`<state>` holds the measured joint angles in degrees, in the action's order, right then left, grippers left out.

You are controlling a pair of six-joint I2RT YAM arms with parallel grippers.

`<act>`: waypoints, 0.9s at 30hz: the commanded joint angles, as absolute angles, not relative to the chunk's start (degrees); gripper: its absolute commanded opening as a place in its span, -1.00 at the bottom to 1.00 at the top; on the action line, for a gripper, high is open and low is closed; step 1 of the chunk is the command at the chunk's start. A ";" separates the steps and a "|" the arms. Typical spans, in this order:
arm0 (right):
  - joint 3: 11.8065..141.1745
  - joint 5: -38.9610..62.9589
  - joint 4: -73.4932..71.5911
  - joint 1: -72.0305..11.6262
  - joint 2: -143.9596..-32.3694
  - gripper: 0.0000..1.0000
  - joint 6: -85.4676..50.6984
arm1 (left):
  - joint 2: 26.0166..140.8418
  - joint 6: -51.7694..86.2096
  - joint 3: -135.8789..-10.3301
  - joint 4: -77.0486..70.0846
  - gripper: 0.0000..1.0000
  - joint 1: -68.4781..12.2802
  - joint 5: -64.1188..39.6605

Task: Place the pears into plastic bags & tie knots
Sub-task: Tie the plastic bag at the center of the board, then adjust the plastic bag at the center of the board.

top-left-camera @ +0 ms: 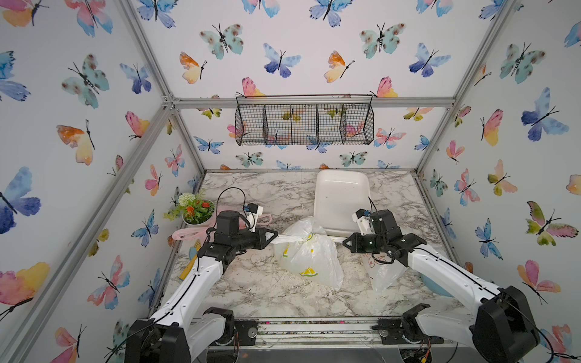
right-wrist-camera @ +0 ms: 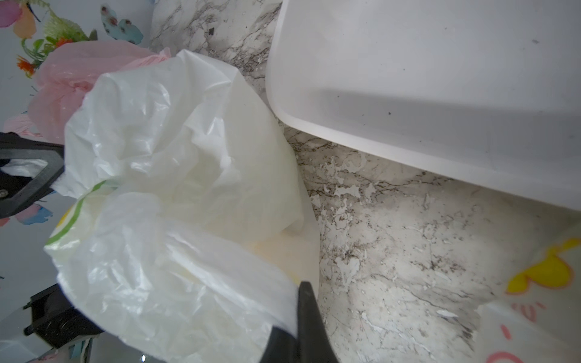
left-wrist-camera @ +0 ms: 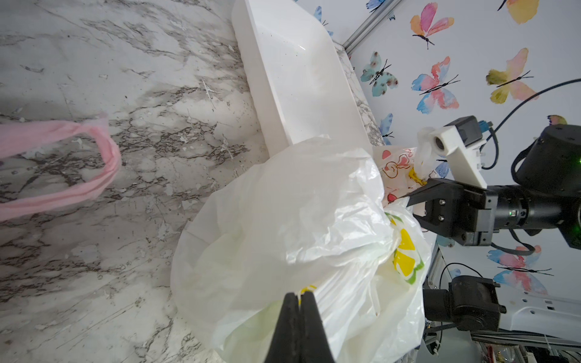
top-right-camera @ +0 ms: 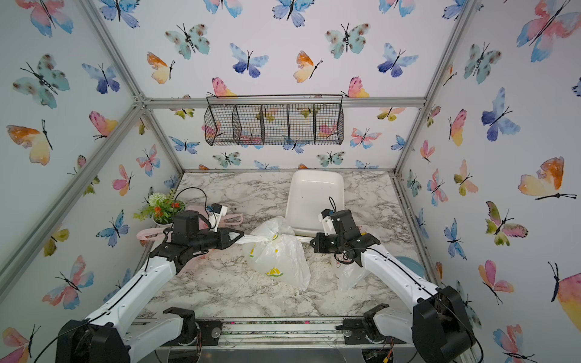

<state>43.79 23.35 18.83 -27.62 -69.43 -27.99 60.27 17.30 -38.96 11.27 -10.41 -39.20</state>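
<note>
Both top views: left pincer (top-left-camera: 276,234) and right pincer (top-left-camera: 345,243) are each clamping one of the handle strips (top-left-camera: 284,240) of the lemon bag (top-left-camera: 309,261), which is sitting on the surface (top-left-camera: 251,289) between them. Left wrist: bag film is bunching at the closed tips. Right wrist: a strip is running into the closed tips.

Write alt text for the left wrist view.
The left gripper, shut, pinches plastic of a bulging white lemon-print bag, while the right gripper opposite grips its far side. A white tray lies beyond the bag, and a pink bag handle loops on the marble table.
</note>
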 commanded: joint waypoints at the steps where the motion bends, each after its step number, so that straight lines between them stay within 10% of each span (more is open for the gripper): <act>1: 48.51 19.88 22.88 -29.23 -71.52 -0.94 -26.58 | 58.54 14.99 -45.01 14.46 -1.00 -6.20 -30.76; 12: 58.68 31.17 7.61 -34.72 -78.79 -0.92 -30.39 | 61.46 10.56 -56.51 17.32 -1.00 -3.62 -23.10; 20: 59.32 32.84 7.10 -34.81 -85.36 -0.31 -28.57 | 59.09 12.29 -51.43 16.70 0.05 -3.75 -25.14; 27: 61.88 25.08 14.11 -34.52 -76.76 0.11 -16.66 | 53.06 5.36 -56.33 24.09 0.30 -3.76 -17.72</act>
<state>59.68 28.64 11.68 -34.89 -81.34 -22.87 56.25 9.19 -53.98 21.21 -4.05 -21.23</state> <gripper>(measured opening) 0.547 0.647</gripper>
